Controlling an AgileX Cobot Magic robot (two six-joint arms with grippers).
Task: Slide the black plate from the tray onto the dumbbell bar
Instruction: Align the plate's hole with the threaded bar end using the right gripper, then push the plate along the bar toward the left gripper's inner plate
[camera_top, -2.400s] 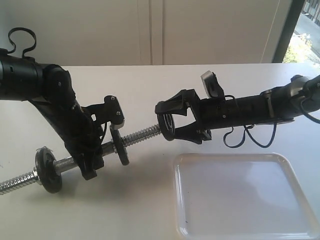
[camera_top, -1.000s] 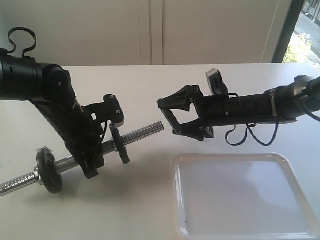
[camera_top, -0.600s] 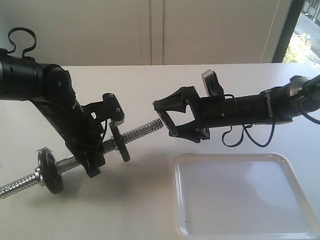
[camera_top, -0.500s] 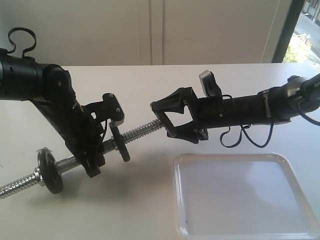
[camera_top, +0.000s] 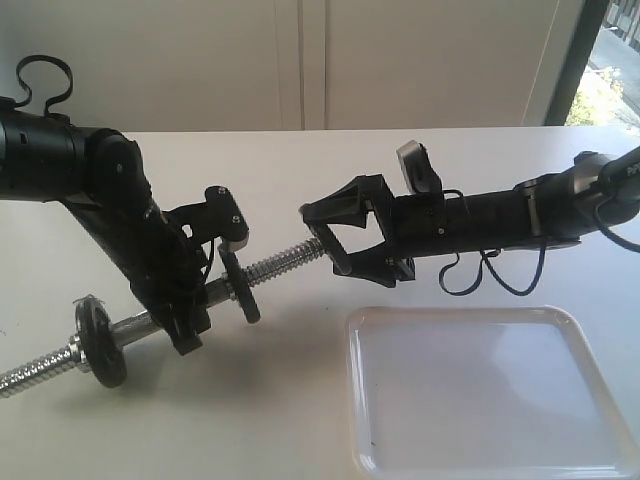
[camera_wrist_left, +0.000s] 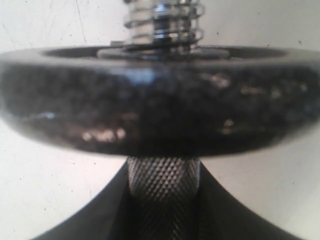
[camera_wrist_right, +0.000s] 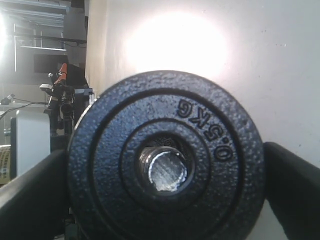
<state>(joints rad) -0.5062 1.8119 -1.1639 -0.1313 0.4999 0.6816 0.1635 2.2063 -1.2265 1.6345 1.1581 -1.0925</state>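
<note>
My left gripper (camera_top: 186, 322) is shut on the knurled middle of the dumbbell bar (camera_top: 278, 265) and holds it tilted above the table. In the left wrist view the knurled bar (camera_wrist_left: 162, 182) runs up from my gripper (camera_wrist_left: 162, 220) into a fitted black disc (camera_wrist_left: 160, 100). My right gripper (camera_top: 331, 240) is shut on the black plate (camera_top: 334, 243), held edge-on at the bar's threaded right end. In the right wrist view the black plate (camera_wrist_right: 165, 155) sits between my fingers (camera_wrist_right: 292, 185), and the bar's tip (camera_wrist_right: 166, 171) shows inside its centre hole. The white tray (camera_top: 480, 400) lies empty at the front right.
Two black discs (camera_top: 100, 345) (camera_top: 240, 285) sit on the bar, one on each side of my left gripper. The bar's left threaded end (camera_top: 30, 365) reaches the table's left edge. A wall stands behind the table and a window at the far right.
My right gripper with the plate backed off to the right, then came left again. The plate's hole is now over the bar's tip. The left arm and bar barely moved.
</note>
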